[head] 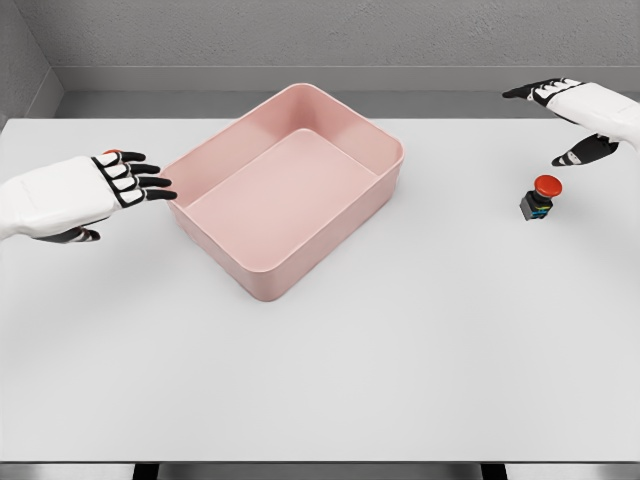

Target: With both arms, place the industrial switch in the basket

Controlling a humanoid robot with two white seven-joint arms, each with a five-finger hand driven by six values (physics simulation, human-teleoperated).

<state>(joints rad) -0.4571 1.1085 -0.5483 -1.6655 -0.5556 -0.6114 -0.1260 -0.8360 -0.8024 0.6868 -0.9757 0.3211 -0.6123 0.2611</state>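
Observation:
The industrial switch (pixel 539 198) is a small black block with a red mushroom button, standing on the white table at the right. My right hand (pixel 572 120) hovers above and behind it, fingers spread, holding nothing. A pink rectangular basket (pixel 250 270) lies empty, turned at an angle, left of the table's middle. My left hand (pixel 135 178) is just off the basket's left corner, fingers stretched toward it and holding nothing.
The white table (pixel 420 350) ends short of a grey wall at the back. A small red thing (pixel 111 153) peeks out behind my left hand's fingers.

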